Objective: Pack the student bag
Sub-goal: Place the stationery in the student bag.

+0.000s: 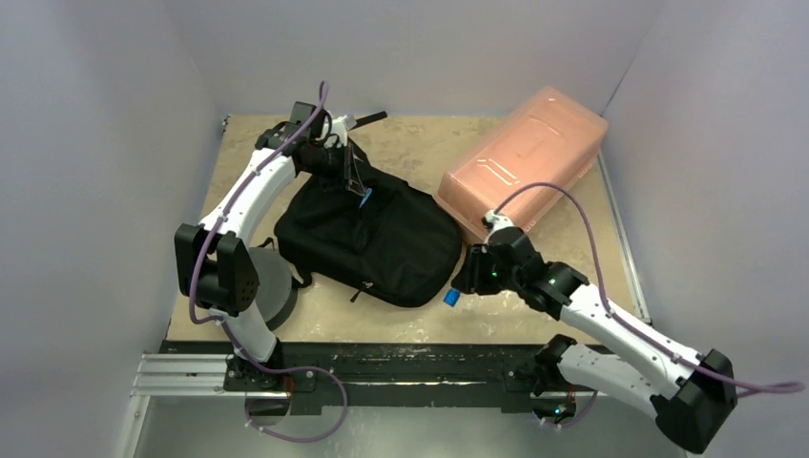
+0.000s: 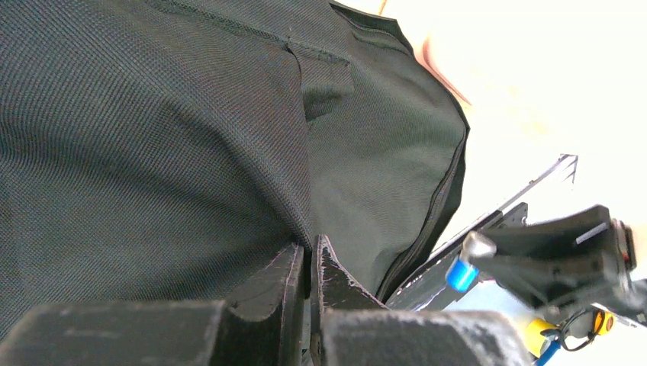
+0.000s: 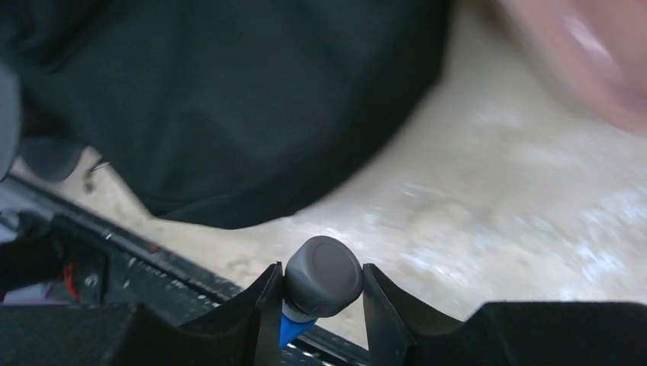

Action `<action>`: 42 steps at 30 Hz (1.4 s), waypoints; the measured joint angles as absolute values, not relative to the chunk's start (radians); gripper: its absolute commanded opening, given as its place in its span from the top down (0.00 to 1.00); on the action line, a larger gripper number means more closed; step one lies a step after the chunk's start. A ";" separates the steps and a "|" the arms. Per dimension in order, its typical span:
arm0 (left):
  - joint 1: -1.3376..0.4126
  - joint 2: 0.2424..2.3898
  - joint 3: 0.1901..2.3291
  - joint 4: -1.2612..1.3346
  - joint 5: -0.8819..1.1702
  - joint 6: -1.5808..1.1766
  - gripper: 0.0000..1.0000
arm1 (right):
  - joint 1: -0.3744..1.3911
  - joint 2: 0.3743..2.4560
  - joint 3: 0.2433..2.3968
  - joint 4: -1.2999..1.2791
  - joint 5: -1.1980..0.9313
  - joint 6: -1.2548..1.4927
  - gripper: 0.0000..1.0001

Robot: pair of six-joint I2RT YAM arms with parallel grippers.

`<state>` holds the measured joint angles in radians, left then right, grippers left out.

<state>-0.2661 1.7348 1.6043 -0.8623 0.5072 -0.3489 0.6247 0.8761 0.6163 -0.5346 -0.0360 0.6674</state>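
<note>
Student bag (image 1: 382,243) lies flat in the middle of the table (image 1: 420,143), a mottled beige top inside pale grey walls (image 1: 86,143). Its rounded end points toward the near right.

At the bag's far left corner, the left gripper (image 1: 358,191) has its jaws pressed together, tips against the black fabric; I cannot tell whether any cloth is caught between them.

Just beside the bag's near right edge, the right gripper (image 3: 320,271) pinches a small blue item (image 3: 324,278) with a round grey cap, held above the bare table.

A pink plastic box (image 1: 523,157) sits at the far right, near the bag. A solid round grey thing (image 1: 275,286) lies near the left, partly behind the left arm. A black rail (image 1: 420,363) runs along the near edge.
</note>
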 measured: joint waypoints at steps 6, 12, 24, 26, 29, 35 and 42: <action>-0.266 1.735 1.604 -0.862 0.507 -0.349 1.00 | 0.854 1.036 0.822 -0.397 0.027 0.598 1.00; -0.266 1.720 1.602 -0.862 0.503 -0.349 1.00 | 0.857 1.265 0.978 -0.145 0.118 0.590 1.00; -0.271 1.694 1.590 -0.862 0.502 -0.349 1.00 | 0.801 1.677 1.081 0.349 0.163 0.590 1.00; -0.271 1.694 1.590 -0.862 0.503 -0.349 1.00 | 0.789 1.732 1.092 0.432 0.142 0.589 1.00; -0.271 1.694 1.590 -0.862 0.503 -0.349 1.00 | 0.784 1.806 1.110 0.521 0.104 0.583 1.00; -0.271 1.694 1.590 -0.862 0.505 -0.348 1.00 | 0.794 1.916 1.118 0.667 0.018 0.559 0.78; -0.268 1.690 1.590 -0.878 0.494 -0.348 1.00 | 0.795 1.956 1.117 0.743 -0.027 0.530 0.50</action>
